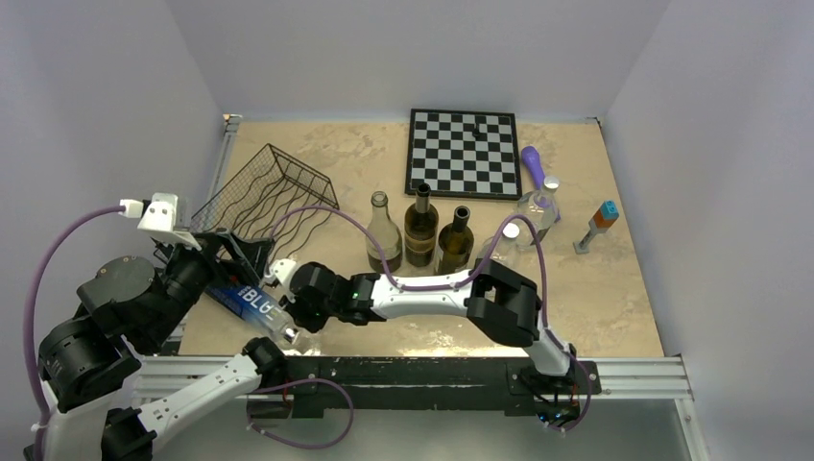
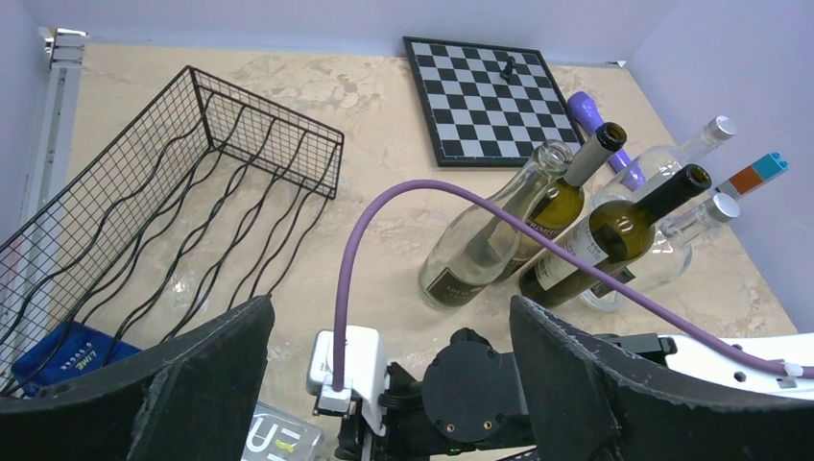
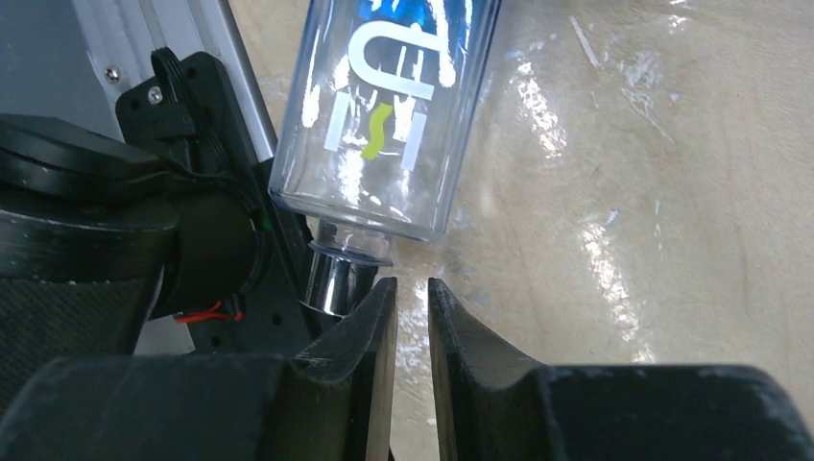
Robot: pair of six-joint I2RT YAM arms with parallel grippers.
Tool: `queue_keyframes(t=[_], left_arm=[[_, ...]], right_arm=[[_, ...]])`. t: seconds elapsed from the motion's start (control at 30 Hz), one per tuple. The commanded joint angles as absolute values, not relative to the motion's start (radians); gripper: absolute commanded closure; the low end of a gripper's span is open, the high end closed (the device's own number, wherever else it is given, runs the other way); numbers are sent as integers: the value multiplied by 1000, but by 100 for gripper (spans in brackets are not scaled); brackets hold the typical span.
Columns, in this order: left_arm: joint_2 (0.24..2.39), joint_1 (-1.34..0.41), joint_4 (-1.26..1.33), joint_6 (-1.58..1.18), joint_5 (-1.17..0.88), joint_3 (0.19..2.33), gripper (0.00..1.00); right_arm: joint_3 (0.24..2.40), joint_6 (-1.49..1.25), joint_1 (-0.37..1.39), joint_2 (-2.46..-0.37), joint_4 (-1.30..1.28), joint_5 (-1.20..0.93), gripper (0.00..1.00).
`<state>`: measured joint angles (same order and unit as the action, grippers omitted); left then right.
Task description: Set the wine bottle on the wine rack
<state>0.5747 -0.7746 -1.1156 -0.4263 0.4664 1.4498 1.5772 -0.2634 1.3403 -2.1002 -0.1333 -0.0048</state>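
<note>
The rack point(image 1: 274, 192) stands on the far left part of the table point(image 1: 595, 307), with its mesh end wall toward the far side. The wavy wires run toward the arms. Three wine bottles stand upright and close together in the middle of the table: one clear bottle point(image 1: 383, 235) and two dark ones point(image 1: 420, 230) point(image 1: 455, 242), all well apart from the rack. A blue bottle point(image 1: 251, 305) with white letters lies on its side at the near left, just beside the near corner of the rack, and its silver cap point(image 3: 336, 279) points toward the near edge. The right gripper point(image 3: 411, 283) is low over the table at this cap. Its jaws are almost together, with only a thin slit between them and nothing inside it. The cap is just to the side of one finger point(image 3: 370, 327), not between the two. The left gripper point(image 2: 391, 303) hangs above the right arm's wrist, near the rack, and its jaws are wide apart and hold nothing. Behind the wine bottles lies a chessboard point(image 1: 464, 152) with one dark piece point(image 1: 470, 128) on it. To its right there is a purple thing point(image 1: 534, 165), then clear bottles point(image 1: 538, 206) with light caps, and an orange and blue thing point(image 1: 597, 226) near the right wall.
</note>
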Motion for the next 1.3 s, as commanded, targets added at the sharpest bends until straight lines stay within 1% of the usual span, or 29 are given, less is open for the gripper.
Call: queue_keyframes(t=[0.0, 0.13, 0.3, 0.53, 0.67, 0.8, 0.93, 1.03, 1.27], left_arm=[[586, -778, -1090, -416, 483, 1481, 4], [584, -778, -1089, -416, 487, 1482, 4], [588, -778, -1106, -422, 490, 1491, 5], [571, -778, -1112, -429, 489, 1487, 5], [574, -778, -1128, -442, 478, 1489, 5], [569, -778, -1150, -457, 469, 1487, 5], [563, -778, -1167, -471, 459, 1488, 5], [559, -778, -1175, -481, 455, 1485, 5], [557, -778, -1140, -471, 427, 1479, 5]], right_arm=[[1654, -296, 1338, -2119, -102, -66, 78], [1697, -296, 1339, -2152, -116, -50, 78], [1735, -290, 1332, -2180, -142, -32, 76], [1783, -258, 1324, -2204, -182, -13, 66], [1845, -225, 1324, -2229, -202, -2, 55], [1844, -194, 1324, -2227, -189, 32, 42], [1818, -191, 1324, -2211, -167, 73, 22], [1773, -201, 1324, -2177, -140, 92, 18], [1648, -213, 1324, -2013, -103, 133, 18]])
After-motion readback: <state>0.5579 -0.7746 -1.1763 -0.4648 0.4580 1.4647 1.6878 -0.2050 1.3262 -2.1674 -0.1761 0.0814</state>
